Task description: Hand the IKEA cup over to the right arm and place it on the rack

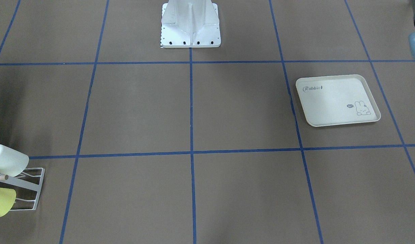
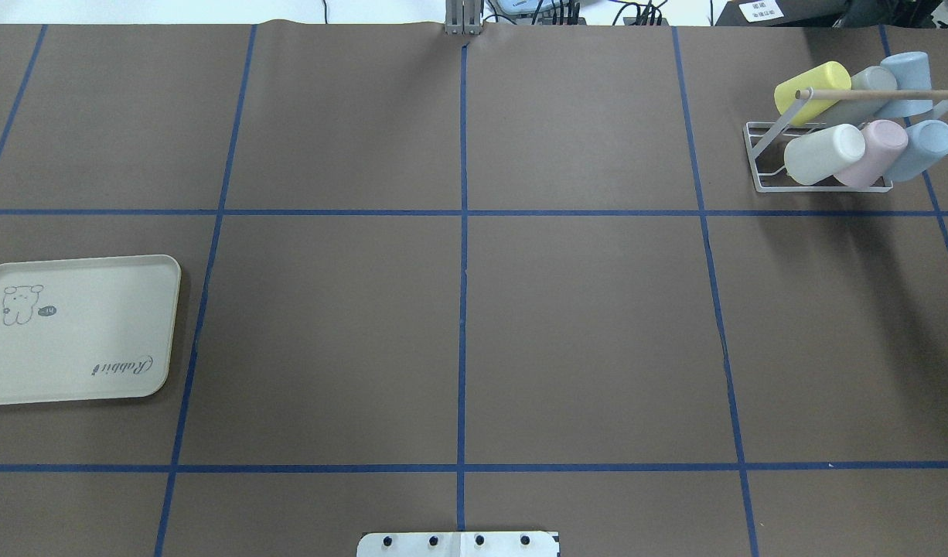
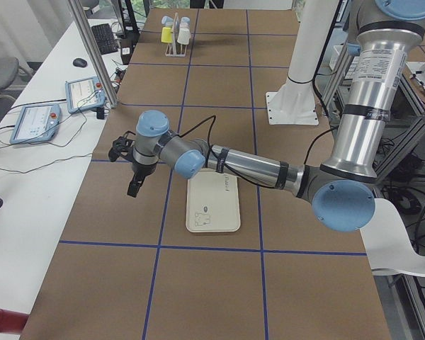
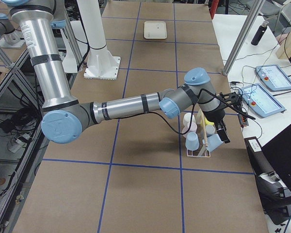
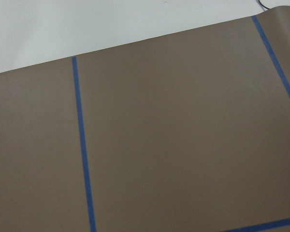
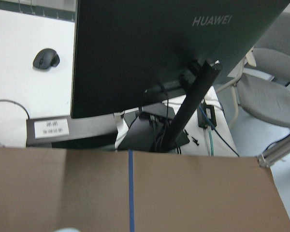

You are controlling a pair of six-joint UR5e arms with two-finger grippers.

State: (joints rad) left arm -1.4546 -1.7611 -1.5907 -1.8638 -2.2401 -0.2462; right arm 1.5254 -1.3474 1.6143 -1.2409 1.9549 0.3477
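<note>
The white wire rack [image 2: 760, 188] with its wooden dowel stands at the far right and holds several IKEA cups: yellow [image 2: 810, 89], grey [image 2: 868, 87], white [image 2: 822, 155], pink [image 2: 876, 151] and two light blue. In the exterior right view the right arm [image 4: 126, 106] reaches to the rack [image 4: 203, 138]. Its gripper [image 4: 222, 133] hangs just beyond the rack, close to a light-blue cup [image 4: 214, 143]; it is open. The left gripper [image 3: 134, 185] hovers over bare table past the tray [image 3: 212, 205], open.
The cream rabbit-print tray [image 2: 72, 333] lies bare on the robot's left side. The white base pedestal [image 1: 190, 30] stands at the middle near edge. Beyond the table's far edge are a monitor [image 6: 174, 53], a mouse, tablets and cables.
</note>
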